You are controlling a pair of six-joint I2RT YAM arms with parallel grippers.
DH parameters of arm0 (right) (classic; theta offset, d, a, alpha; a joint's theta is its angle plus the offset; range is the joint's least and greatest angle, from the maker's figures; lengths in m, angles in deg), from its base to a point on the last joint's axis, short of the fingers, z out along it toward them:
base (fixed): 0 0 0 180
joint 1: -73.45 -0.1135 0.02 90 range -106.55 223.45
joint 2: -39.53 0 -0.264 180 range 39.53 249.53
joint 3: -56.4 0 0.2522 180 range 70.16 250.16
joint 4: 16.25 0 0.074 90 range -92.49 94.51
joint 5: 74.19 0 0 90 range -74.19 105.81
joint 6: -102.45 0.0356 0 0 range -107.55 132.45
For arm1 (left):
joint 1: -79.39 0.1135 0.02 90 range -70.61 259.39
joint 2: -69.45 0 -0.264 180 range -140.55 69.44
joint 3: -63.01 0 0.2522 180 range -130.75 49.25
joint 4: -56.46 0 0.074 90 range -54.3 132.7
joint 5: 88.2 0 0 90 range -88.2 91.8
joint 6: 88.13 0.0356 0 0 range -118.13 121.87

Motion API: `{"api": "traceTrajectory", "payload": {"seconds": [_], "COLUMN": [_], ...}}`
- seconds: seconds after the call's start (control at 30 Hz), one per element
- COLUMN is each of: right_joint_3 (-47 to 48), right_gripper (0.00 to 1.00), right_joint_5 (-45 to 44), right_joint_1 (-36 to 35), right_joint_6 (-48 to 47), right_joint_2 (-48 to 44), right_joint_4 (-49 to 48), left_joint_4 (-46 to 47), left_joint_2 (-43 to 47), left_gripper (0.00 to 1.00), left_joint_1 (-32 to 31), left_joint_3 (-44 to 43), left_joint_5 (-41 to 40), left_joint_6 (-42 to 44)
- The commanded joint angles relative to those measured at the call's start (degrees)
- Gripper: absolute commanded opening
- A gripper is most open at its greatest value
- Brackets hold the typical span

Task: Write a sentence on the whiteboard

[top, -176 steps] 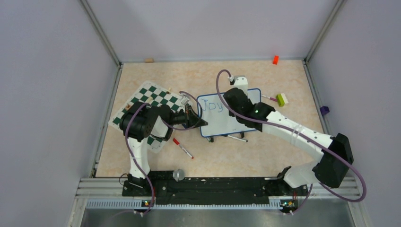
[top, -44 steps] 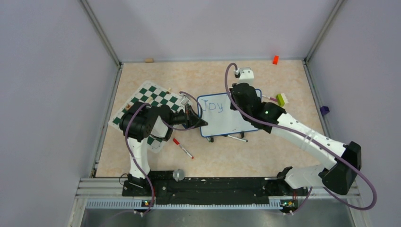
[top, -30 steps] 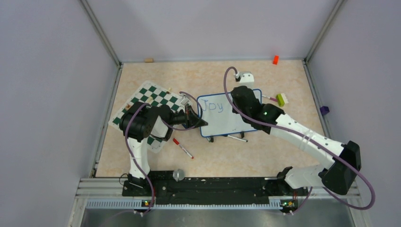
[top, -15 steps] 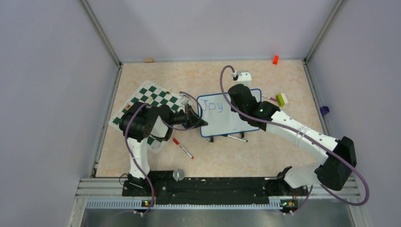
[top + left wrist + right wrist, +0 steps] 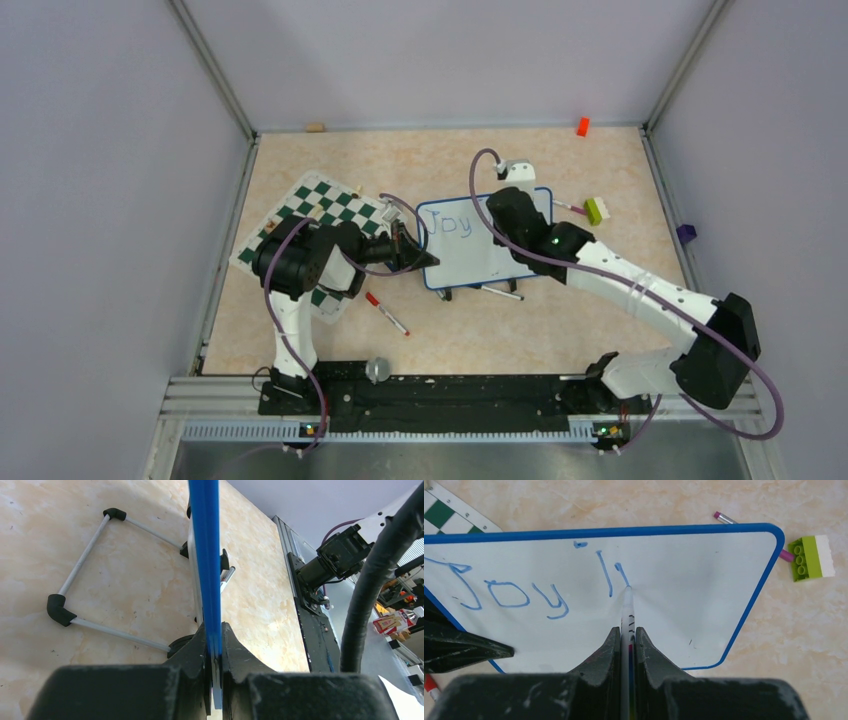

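Observation:
The whiteboard (image 5: 470,255) with its blue frame stands mid-table; it also shows in the right wrist view (image 5: 704,595). Blue writing (image 5: 509,592) reads "Joy", followed by an "i" stroke and the start of a further stroke (image 5: 621,575). My right gripper (image 5: 627,635) is shut on a white marker (image 5: 627,610) whose tip touches the board at the end of the newest stroke. My left gripper (image 5: 214,645) is shut on the board's blue left edge (image 5: 206,555); in the top view it (image 5: 415,252) sits at the board's left side.
A green-and-white chess mat (image 5: 320,215) lies left of the board. A red-capped marker (image 5: 386,313) lies in front, another pen (image 5: 500,292) lies under the board's front edge. A green-white brick (image 5: 597,210) and a purple-tipped pen (image 5: 724,518) lie to the right. An orange block (image 5: 582,126) is at the back.
The word "Joy" was finished; my right arm stayed over the board and added the "i" and a short stroke. My left gripper stayed still.

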Motion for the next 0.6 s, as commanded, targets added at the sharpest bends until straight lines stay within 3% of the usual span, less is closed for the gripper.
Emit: {"api": "traceTrajectory", "payload": {"seconds": [0.0, 0.57], "right_joint_3": [-1.72, 5.86], "right_gripper": [0.00, 0.00], "right_joint_5": [0.71, -0.46], "right_joint_1": [0.95, 1.02], "right_joint_6": [1.47, -1.58], "right_joint_2": [-2.38, 1.47], "right_joint_4": [-0.06, -0.85], "left_joint_4": [5.72, 5.77], "left_joint_2": [1.37, 1.42], "left_gripper": [0.00, 0.00], "left_joint_1": [-0.15, -0.15], "left_joint_3": [0.60, 0.68], "left_joint_5": [2.22, 2.14], "left_joint_6": [4.20, 4.26]}}
